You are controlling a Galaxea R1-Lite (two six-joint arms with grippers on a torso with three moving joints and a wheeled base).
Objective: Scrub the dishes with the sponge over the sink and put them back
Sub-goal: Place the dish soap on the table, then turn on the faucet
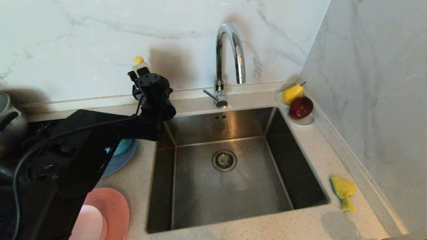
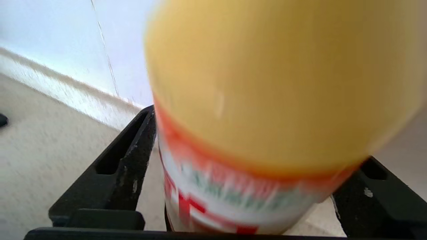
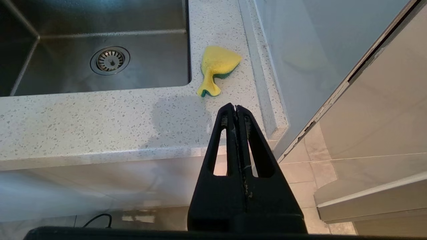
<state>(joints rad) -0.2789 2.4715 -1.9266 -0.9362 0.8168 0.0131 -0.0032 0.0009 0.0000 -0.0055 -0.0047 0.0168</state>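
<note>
1. Head view: my left arm reaches across the tabletop (image 1: 140, 186) to its back left corner, where my left end effector (image 1: 142, 74) sits at a bottle with a yellow cap (image 1: 138, 60) standing against the marble wall. The sink (image 1: 230, 186) lies in the middle, its drain strainer (image 1: 224, 160) bare and the chrome gooseneck tap (image 1: 230, 53) behind it. The dishes are all left of the sink: the grey-blue plate (image 1: 121, 160) with the teal bowl (image 1: 122, 146) on it, both partly hidden by my arm, and nearer me the large salmon-pink plate (image 1: 115, 203) with the small pale pink dish (image 1: 88, 223) on it. The yellow sponge (image 1: 343, 192) lies on the tabletop right of the sink, near the side wall. A small white dish (image 1: 303, 122) with a pear and a dark red apple sits at the back right corner. A steel pot (image 1: 8, 123) stands at the far left.

2. Left wrist view: the bottle (image 2: 267, 100) fills the frame between my two fingers (image 2: 126, 166), which stand spread to either side of it with gaps showing, so the grip is released.

3. Right wrist view: my right end effector (image 3: 236, 107) hangs clenched, fingers pressed together on nothing, off the front edge of the tabletop. The sponge (image 3: 217, 68) lies ahead of it, just beside the sink's corner.
</note>
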